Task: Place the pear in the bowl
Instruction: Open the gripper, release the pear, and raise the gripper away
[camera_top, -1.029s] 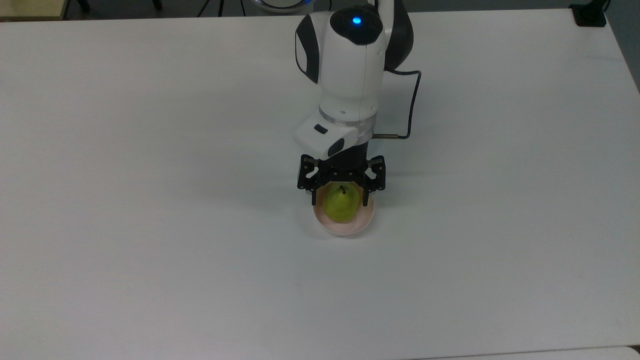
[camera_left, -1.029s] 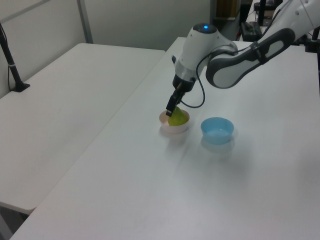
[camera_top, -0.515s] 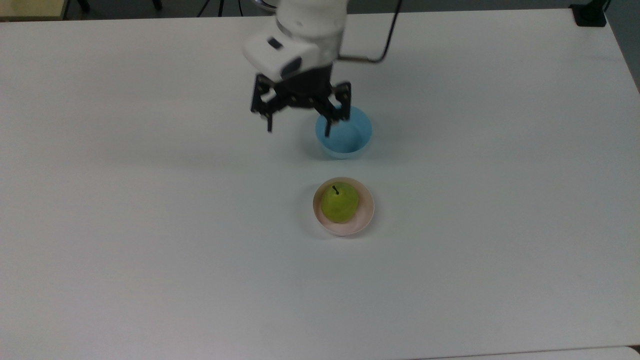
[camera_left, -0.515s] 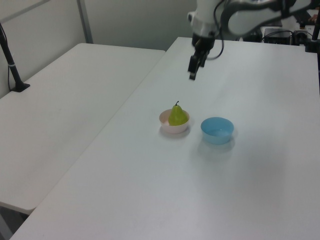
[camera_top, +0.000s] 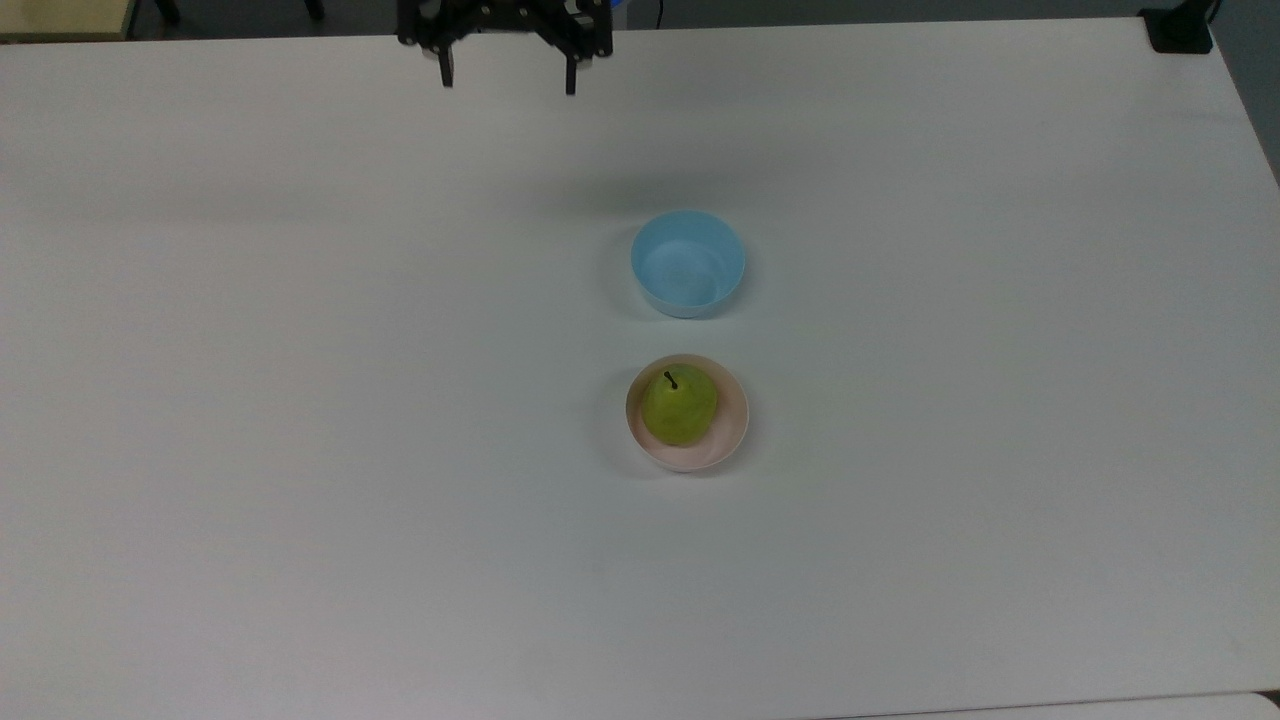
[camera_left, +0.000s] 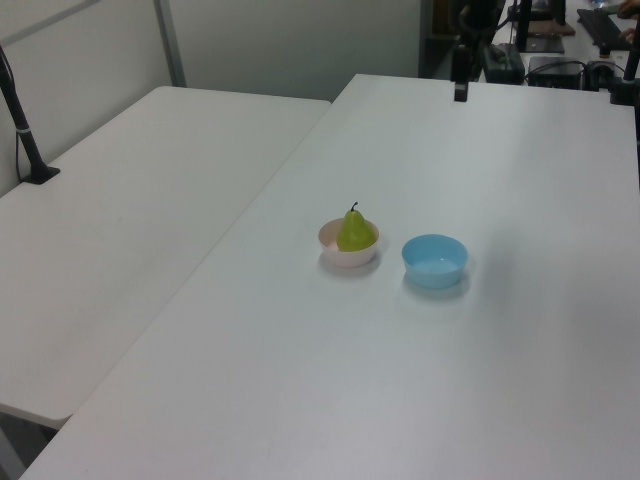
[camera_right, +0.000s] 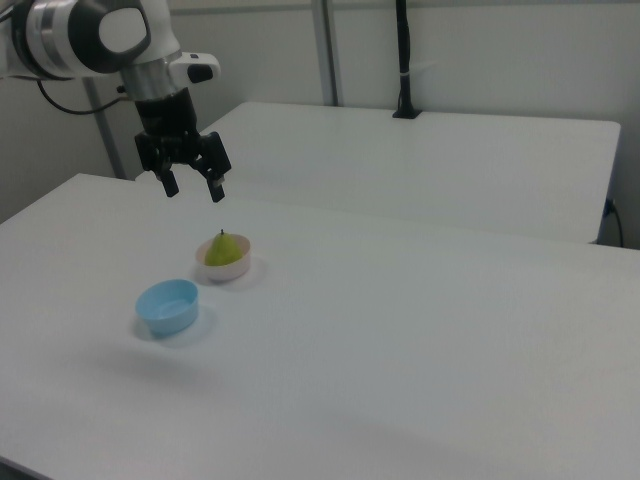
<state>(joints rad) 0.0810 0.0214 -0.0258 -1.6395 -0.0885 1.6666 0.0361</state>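
One pear (upright) in bowl

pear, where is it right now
The pear sits stem up inside the pink bowl, near the table's middle in the top view, just below the empty blue bowl and apart from it.

1. My arm has glossy white shells with a dark grey joint band.
2. A black cable loops off it.
3. My gripper is black, with two slim fingers.
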